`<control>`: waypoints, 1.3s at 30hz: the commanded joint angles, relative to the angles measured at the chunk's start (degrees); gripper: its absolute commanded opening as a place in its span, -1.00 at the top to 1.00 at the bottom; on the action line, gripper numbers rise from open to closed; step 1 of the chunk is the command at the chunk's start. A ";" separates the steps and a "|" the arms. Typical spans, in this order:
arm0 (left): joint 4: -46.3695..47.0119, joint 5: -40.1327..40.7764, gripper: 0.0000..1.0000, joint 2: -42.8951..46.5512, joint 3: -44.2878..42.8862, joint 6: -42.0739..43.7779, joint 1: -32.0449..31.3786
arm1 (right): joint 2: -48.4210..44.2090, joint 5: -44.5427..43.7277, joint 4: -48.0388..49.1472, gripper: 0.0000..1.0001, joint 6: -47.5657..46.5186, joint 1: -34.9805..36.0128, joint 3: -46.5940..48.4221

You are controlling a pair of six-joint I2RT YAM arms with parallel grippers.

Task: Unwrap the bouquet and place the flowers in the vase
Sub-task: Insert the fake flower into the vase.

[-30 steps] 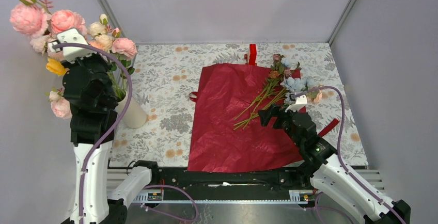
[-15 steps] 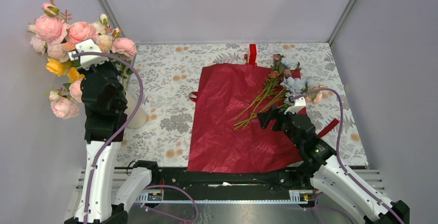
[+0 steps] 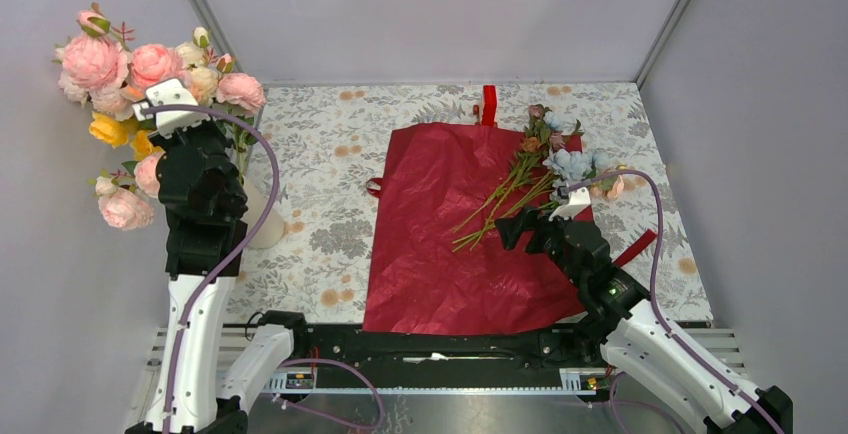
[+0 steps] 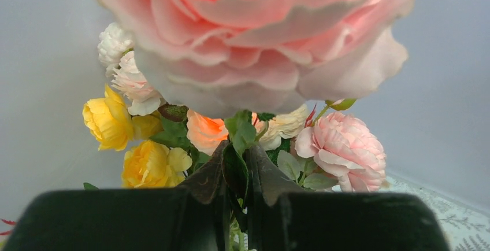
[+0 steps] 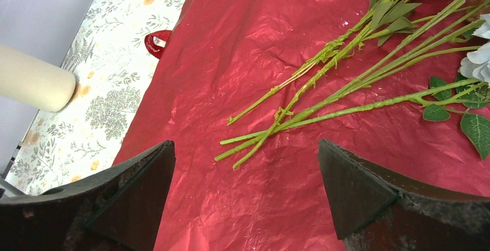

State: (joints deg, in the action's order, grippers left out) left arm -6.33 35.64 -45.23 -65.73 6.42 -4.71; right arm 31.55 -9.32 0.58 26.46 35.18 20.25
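L arm (image 3: 200, 209) upright, nearer vase (image 3: 263, 224) now; L end effector (image 4: 236, 188) tight on rose stems (image 4: 233, 238), R end effector (image 5: 245, 147) wide-open.

Left arm (image 3: 203, 209) is reared up at 9 o'clock, left gripper (image 4: 236, 173) pinched tight, right gripper (image 5: 245, 144) spread wide around 4 o'clock.

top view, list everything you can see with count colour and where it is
wrapping paper: one, dark red, spread flat mid-table
flowers: one loose bunch, pale blue, pink and brown with green stems, on the paper's far right part
vase: one, white, left side of the table
rose bunch: one, pink, peach and yellow, high at the left above the vase
ribbon loop: one, red, at the paper's left edge
red upright object: one, far table edge
tablecloth: one, pale floral
left arm: black and white, raised, jaws shut on the rose bunch's stems
right arm: jaws open, near the stem ends
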 commanded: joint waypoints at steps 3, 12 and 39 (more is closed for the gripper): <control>-1.96 2.37 1.00 -3.62 -5.66 4.55 0.32 | 0.76 1.57 2.53 -0.99 0.85 -0.35 -0.85; -0.50 1.94 1.00 -3.29 -6.81 5.46 0.32 | 0.55 1.51 2.77 -0.99 0.83 -0.29 -1.05; 1.09 0.22 1.00 2.83 12.59 0.04 0.49 | 0.23 2.73 4.25 -1.00 1.39 -0.29 -2.99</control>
State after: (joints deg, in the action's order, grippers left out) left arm -8.32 35.11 -44.38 -54.48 6.81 -4.60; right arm 32.67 -7.25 2.15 27.49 35.18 17.65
